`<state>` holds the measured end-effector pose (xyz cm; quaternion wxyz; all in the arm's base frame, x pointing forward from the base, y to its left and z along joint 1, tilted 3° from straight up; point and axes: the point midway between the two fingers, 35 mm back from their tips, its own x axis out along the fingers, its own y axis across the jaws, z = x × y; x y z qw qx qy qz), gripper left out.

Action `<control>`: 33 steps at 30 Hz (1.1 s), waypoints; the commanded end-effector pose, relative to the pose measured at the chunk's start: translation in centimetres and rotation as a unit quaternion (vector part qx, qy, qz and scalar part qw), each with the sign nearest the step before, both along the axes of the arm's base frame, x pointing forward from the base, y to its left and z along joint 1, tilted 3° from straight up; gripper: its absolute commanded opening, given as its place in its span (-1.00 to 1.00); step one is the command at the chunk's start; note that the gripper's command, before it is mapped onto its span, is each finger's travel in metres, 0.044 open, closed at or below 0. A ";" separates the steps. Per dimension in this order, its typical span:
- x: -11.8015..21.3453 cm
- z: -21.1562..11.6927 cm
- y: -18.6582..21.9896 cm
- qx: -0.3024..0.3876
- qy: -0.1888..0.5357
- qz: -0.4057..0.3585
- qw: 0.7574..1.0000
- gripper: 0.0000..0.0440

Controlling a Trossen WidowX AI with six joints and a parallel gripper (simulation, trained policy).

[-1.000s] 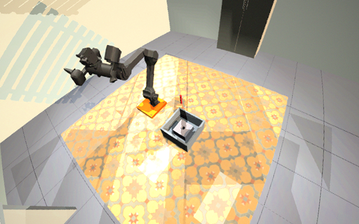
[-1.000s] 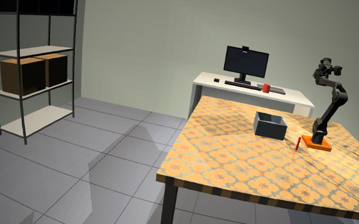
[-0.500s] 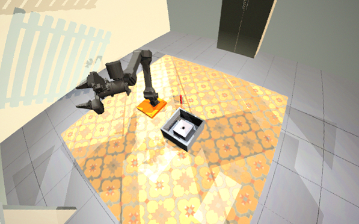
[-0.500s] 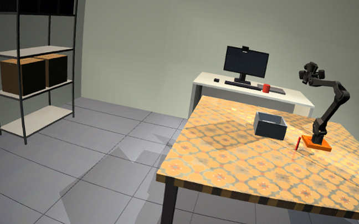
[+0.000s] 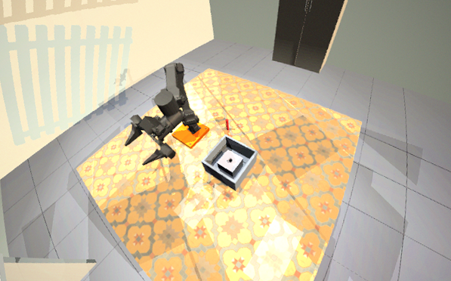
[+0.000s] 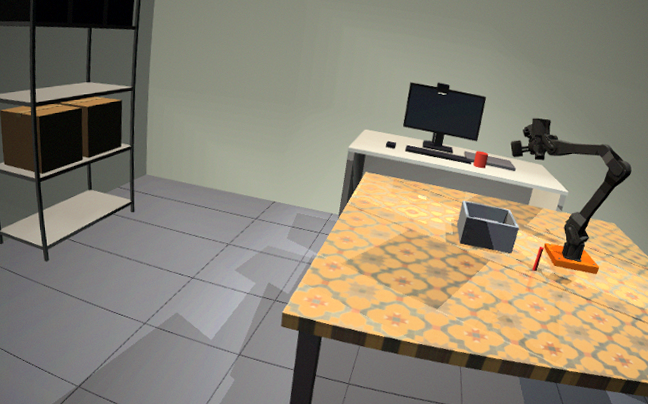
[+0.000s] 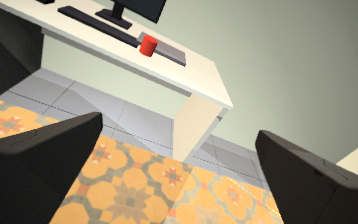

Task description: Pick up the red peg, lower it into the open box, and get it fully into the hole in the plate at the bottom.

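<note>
Approach stage, judged pre-grasp; black parallel-jaw gripper [image 5: 136,155] [image 7: 180,128], fingers wide apart, holding nothing; slim red cylindrical peg [image 5: 227,124] [image 6: 537,258] upright on the patterned table [image 5: 232,226] [image 6: 392,290] [image 7: 132,192], outside the grey square open box [image 5: 246,172] [image 6: 485,236]; next move requires swinging back and descending over the peg.

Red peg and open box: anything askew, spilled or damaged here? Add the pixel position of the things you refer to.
Nothing stands out. The red peg [image 5: 227,124] [image 6: 537,258] is upright or nearly so outside the open box [image 5: 246,175] [image 6: 487,233], which looks intact; no spill shows. The fingers [image 5: 136,155] are open and hold nothing.
</note>
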<state>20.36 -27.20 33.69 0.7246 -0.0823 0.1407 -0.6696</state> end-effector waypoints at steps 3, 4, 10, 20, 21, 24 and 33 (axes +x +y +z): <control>3.5 -1.8 2.9 0.049 -0.001 0.072 0.996 1.00; 4.1 -2.3 3.6 0.060 0.001 0.085 0.995 1.00; 7.0 -4.9 8.1 0.127 0.010 0.160 0.979 1.00; 8.7 -9.2 17.1 0.253 0.033 0.258 0.932 1.00; 8.7 -9.6 18.0 0.267 0.036 0.265 0.926 1.00; 8.3 -10.7 20.7 0.306 0.045 0.282 0.908 1.00; 5.2 -13.9 28.0 0.423 0.079 0.298 0.852 1.00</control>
